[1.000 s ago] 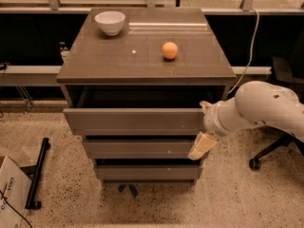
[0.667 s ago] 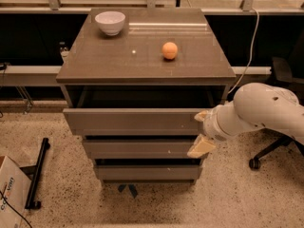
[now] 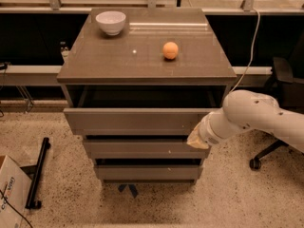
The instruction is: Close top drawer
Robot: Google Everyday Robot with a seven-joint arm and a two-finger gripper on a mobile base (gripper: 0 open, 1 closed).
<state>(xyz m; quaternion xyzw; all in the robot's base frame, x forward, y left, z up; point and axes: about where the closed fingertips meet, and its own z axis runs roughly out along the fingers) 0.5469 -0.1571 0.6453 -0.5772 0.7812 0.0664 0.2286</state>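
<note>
The top drawer (image 3: 137,121) of the grey-brown cabinet stands pulled out, its plain flat front panel well forward of the cabinet top, with the dark inside (image 3: 147,98) showing behind it. My gripper (image 3: 197,139), tan-tipped at the end of the white arm (image 3: 251,115), is at the right end of that front panel, against its lower edge and just above the middle drawer front (image 3: 142,148). The arm reaches in from the right.
A white bowl (image 3: 110,22) and an orange ball (image 3: 170,50) sit on the cabinet top (image 3: 118,61). The bottom drawer front (image 3: 147,171) is below. An office chair (image 3: 280,80) stands at the right; a cardboard box (image 3: 10,194) and a black stand (image 3: 38,172) lie on the floor at the left.
My gripper has moved down, closer against the right end of the top drawer's front. The drawer has not visibly moved.
</note>
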